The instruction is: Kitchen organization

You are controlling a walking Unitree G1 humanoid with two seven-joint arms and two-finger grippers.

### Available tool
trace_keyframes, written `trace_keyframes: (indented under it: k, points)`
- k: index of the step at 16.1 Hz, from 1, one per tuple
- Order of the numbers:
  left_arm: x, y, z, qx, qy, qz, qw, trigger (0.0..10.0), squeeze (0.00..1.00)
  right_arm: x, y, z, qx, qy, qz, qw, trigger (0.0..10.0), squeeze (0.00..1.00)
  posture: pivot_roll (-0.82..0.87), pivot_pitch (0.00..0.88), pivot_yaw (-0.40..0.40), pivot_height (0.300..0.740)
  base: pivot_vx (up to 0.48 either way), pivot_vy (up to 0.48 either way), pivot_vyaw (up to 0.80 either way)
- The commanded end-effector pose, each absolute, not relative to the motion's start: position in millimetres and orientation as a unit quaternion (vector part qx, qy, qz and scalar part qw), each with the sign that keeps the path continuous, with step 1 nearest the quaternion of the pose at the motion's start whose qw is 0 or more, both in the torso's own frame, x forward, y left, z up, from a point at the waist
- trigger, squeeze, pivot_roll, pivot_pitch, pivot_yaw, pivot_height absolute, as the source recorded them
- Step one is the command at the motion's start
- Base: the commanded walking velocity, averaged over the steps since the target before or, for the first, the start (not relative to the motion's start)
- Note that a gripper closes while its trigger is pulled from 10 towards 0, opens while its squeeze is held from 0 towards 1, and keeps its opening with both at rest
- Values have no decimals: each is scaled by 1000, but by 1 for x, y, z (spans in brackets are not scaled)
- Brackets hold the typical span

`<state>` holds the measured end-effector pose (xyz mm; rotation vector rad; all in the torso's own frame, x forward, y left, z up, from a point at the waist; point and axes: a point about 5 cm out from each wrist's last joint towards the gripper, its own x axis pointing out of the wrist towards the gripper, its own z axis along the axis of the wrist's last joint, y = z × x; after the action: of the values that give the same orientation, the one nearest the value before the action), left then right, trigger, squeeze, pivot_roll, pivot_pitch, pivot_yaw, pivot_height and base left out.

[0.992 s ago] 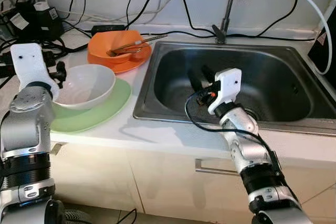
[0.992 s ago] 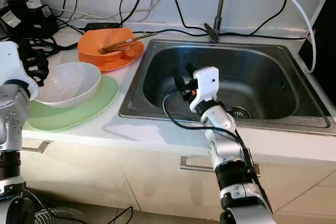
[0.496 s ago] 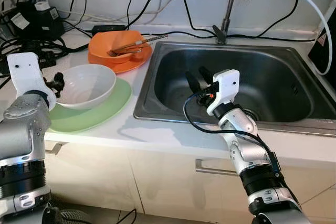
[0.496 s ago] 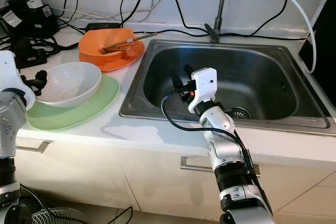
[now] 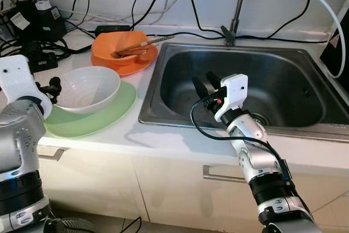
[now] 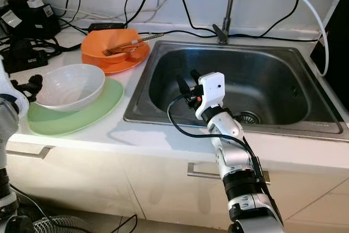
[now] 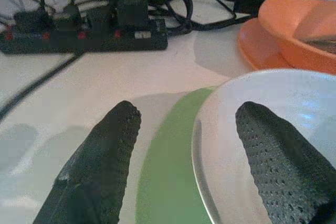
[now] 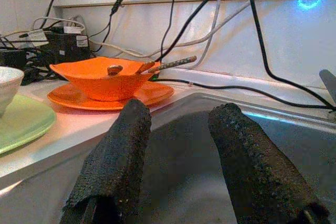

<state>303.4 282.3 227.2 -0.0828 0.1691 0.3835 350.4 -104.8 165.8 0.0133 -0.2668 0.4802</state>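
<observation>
white bowl [image 5: 87, 87] empty on green plate [image 5: 92, 118] | orange bowl [image 5: 122, 47]: utensils | left hand [image 7: 184, 145], right hand [image 5: 206, 84] open

No text or labels are legible.

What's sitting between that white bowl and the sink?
Only the green plate's rim under the white bowl, then bare countertop up to the sink, in both eye views.

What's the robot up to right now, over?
Left gripper open at white bowl rim. Right gripper open, empty, over the sink. Bowl sits on green plate. Nothing blocking.
</observation>
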Motion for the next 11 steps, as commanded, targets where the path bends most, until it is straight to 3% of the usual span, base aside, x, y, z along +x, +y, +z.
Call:
trace_keyframes:
  k: [1, 8, 10, 11]
  points:
    - [302, 280, 223, -61, 95, 193, 975, 10000, 0, 349, -102, 171, 7, -143, 245, 959, 10000, 0, 141, 42, 31, 740, 0, 0, 0]
    - [304, 255, 206, -109, 124, 170, 972, 10000, 0, 349, -102, 172, 4, -143, 249, 958, 10000, 0, 127, 42, 26, 740, 0, 0, 0]
    - [304, 253, 206, -111, 125, 169, 971, 8353, 0, 349, -102, 173, 3, -143, 249, 958, 10000, 0, 126, 42, 25, 740, 0, 0, 0]
    - [304, 253, 206, -113, 124, 168, 971, 0, 0, 349, -102, 172, 3, -142, 250, 958, 10000, 0, 126, 42, 25, 740, 0, 0, 0]
